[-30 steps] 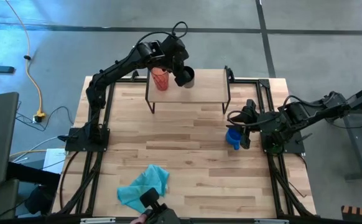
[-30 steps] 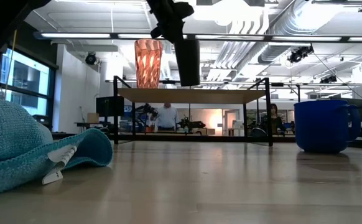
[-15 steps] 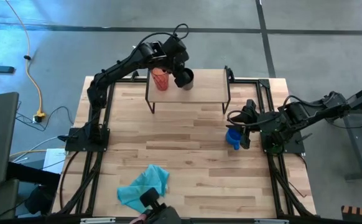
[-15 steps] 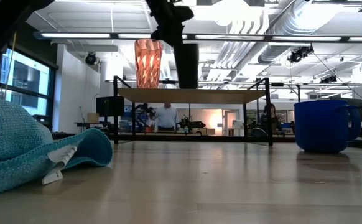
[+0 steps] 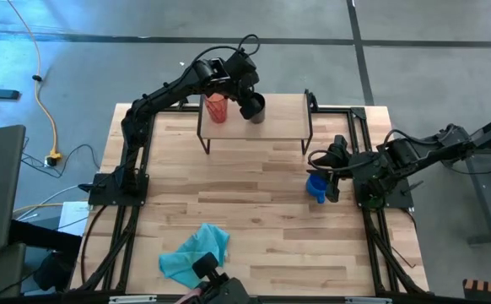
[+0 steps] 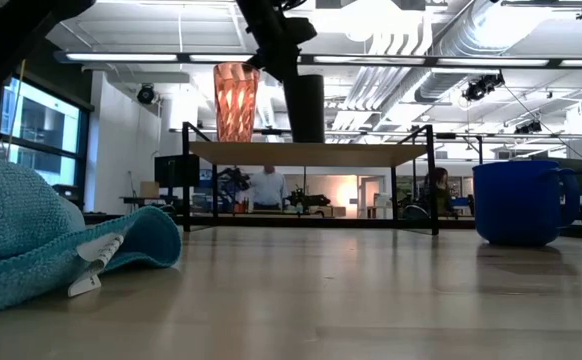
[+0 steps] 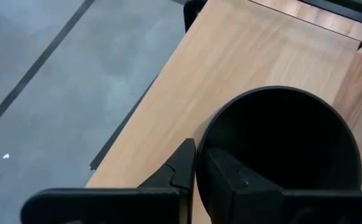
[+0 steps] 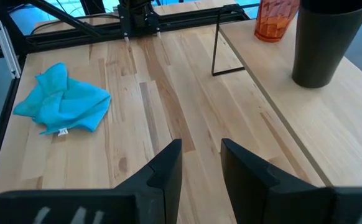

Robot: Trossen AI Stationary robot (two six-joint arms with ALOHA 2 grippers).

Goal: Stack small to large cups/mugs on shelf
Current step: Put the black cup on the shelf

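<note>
Black cup [image 5: 256, 105] pinched on the shelf [image 5: 283, 127]
Left gripper [image 7: 196, 168] clamped its rim, the tumbler [image 5: 217, 106] just beside; right gripper [image 8: 199, 162], jaws spread, waited by the mug [image 5: 316, 187], cloth [image 5: 196, 252] well apart.

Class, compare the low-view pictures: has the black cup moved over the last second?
Yes. The black cup, gripped by the left gripper, has come down onto the shelf, beside the red tumbler.
</note>
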